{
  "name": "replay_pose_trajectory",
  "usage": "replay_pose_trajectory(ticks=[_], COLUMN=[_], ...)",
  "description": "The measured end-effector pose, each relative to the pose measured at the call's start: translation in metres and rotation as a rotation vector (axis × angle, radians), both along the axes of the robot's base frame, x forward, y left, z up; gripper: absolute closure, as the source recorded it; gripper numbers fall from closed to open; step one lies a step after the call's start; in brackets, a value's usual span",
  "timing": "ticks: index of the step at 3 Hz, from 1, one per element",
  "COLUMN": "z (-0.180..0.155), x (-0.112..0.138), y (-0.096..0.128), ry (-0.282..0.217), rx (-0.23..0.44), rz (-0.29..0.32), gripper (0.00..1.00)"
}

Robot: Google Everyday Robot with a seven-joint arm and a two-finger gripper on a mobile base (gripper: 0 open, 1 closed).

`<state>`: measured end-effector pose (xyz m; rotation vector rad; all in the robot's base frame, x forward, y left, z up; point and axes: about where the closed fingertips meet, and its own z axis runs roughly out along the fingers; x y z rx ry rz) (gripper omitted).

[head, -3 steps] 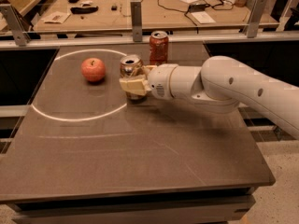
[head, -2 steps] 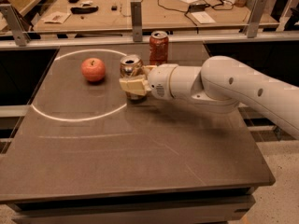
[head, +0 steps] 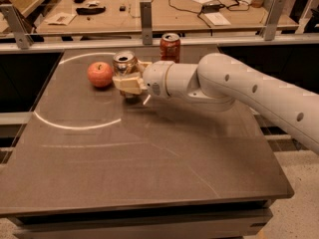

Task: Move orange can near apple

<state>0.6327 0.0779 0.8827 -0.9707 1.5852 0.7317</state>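
Camera view: gripper (head: 130,82) clamped on orange can (head: 124,62), just right of apple (head: 100,74) (close, not touching), far left on table (head: 174,158); 1 redder can (head: 170,46) behind, at far edge.

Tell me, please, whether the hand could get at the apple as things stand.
Probably not yet: the hand is closed on the orange can, which stands between it and the apple; nothing else blocks it.

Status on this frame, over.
Gripper shut on orange can, far side of table. Can close beside apple. Red can behind, not in the way.
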Motion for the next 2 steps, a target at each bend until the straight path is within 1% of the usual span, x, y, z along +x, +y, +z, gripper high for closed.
replay_pose_trajectory(ticks=[1,2], z=[-0.0030,-0.0084], x=[0.0187,0.0216], y=[0.0261,0.0334], ry=[-0.025,-0.021], rx=[0.017,0.021], rz=[0.015,0.018], gripper=[1.00,1.00])
